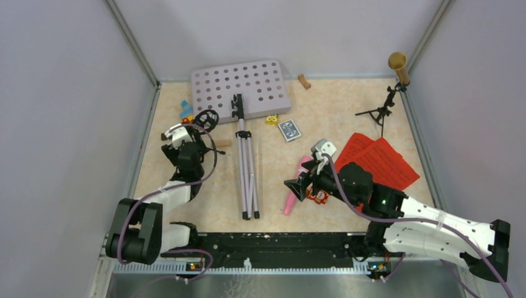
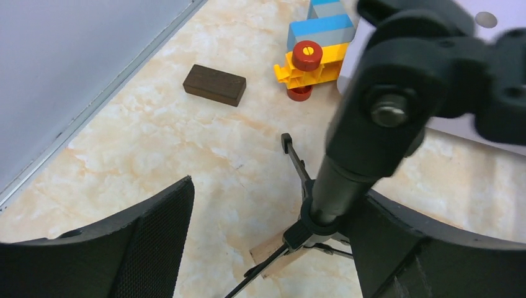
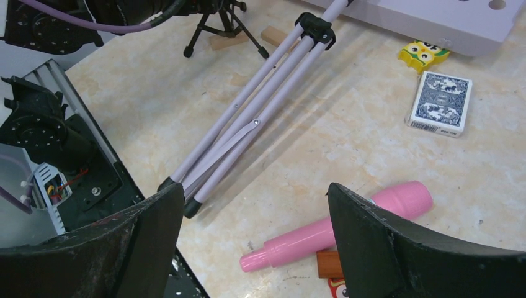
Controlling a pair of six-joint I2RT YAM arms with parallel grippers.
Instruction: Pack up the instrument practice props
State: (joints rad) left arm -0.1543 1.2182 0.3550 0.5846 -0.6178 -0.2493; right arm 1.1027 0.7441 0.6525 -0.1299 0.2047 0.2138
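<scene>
The grey hole-punched tray lies at the back, its silver tripod pole stretched toward me. Red pages lie on the right. The gold microphone stands on a black mic tripod at the far right. My left gripper is open around the stem of the other black mic tripod, which rests close against the right finger. My right gripper is open high above the pink microphone, which lies flat on the table.
A blue card deck and a yellow toy lie near the tray. A colourful block toy and a dark wooden block sit by the left wall. A light block lies under the tripod. A red toy lies beside the pink microphone.
</scene>
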